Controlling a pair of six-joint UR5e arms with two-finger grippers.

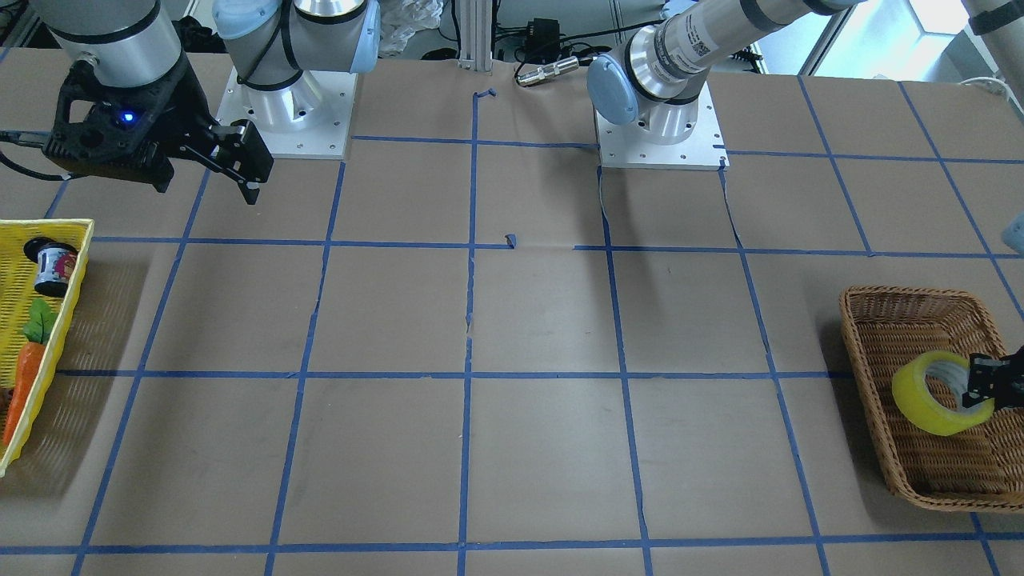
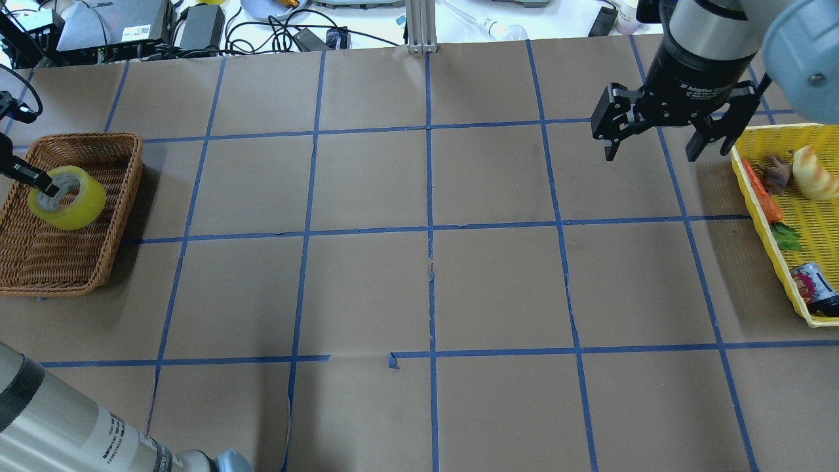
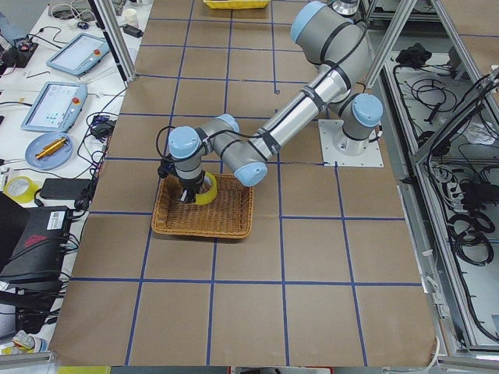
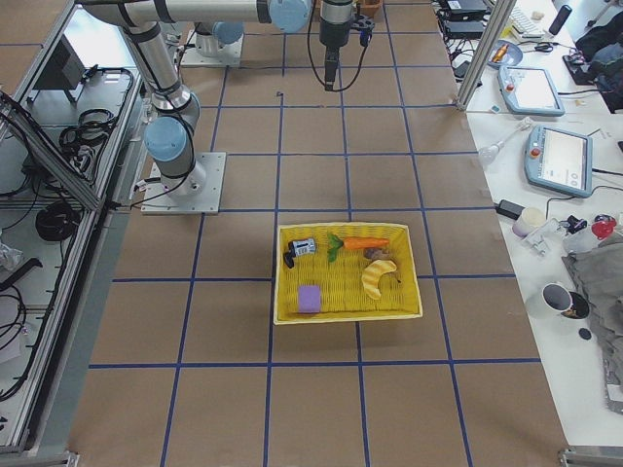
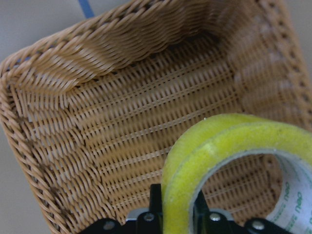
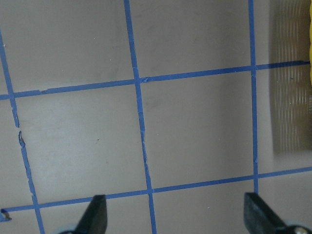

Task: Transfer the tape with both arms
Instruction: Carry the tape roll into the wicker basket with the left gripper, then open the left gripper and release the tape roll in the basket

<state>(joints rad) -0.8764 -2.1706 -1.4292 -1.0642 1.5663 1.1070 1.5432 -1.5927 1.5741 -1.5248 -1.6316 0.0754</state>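
Tape [image 2: 77, 202] pinched in left jaws over wicker basket [image 2: 46, 265]

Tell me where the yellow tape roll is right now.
Overhead view, far left: the tape is within the wicker basket, its wall gripped by the left end effector.

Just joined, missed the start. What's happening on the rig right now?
The left gripper is shut on the ring wall of the tape, inside the wicker basket; whether the roll is clear of the basket floor is unclear. The right gripper hangs open and empty above the table, beside the yellow basket. No handover yet.
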